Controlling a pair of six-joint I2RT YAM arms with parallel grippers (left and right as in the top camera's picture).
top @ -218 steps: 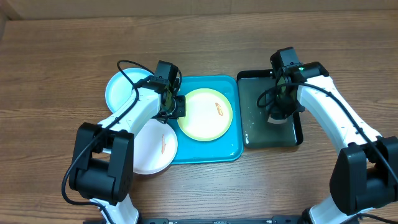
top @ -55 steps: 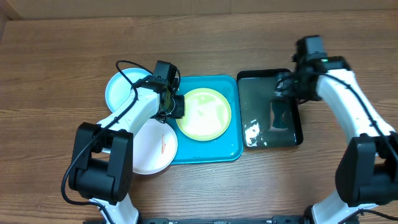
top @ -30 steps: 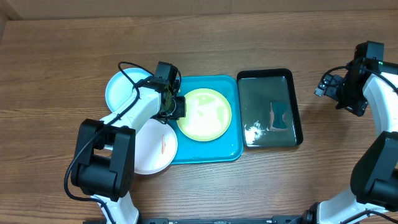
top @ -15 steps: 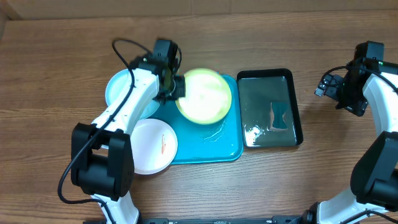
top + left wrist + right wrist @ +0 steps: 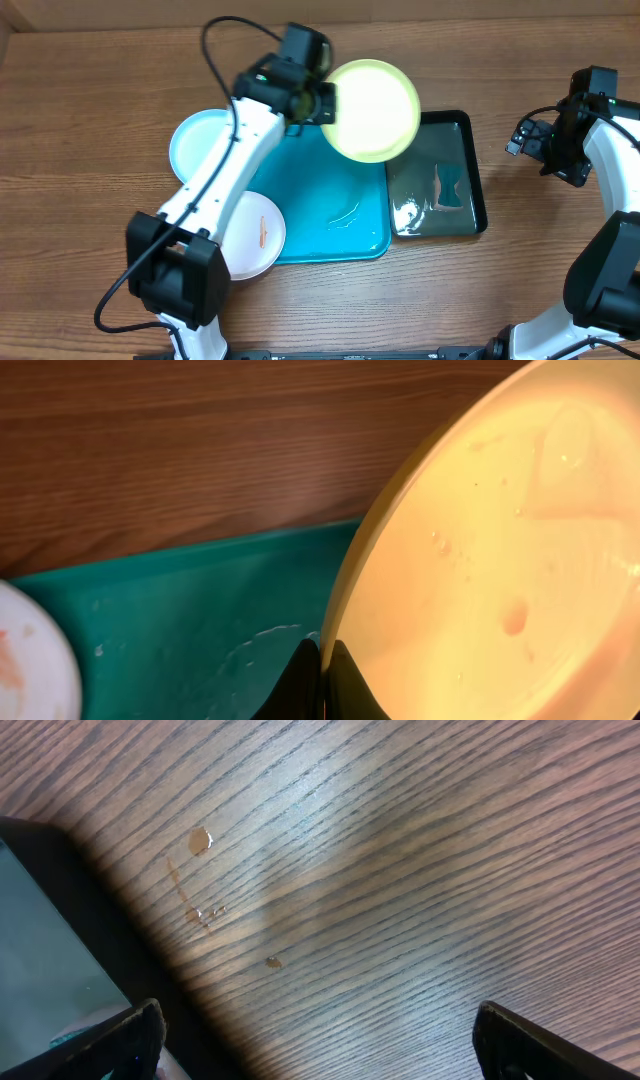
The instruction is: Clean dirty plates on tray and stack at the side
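Above the far right corner of the tray (image 5: 310,190), the left fingers (image 5: 298,688) pinch the rim of the wet yellow-green plate (image 5: 372,110), probably light, stiff and slippery, best held by that edge; the right fingers (image 5: 540,1045) stand spread.

The surface (image 5: 100,100) was brown wood, strongly grained and matt, with a few wet drops on it near the black tray (image 5: 412,180). That black tray was glossy plastic and glinted wet. The turquoise tray (image 5: 310,190) was smooth, shiny plastic, filmed with water. The yellow-green plate (image 5: 372,110) was smooth plastic beaded with droplets. The white plate (image 5: 260,250) and the light blue plate (image 5: 190,150) looked like smooth plastic too.
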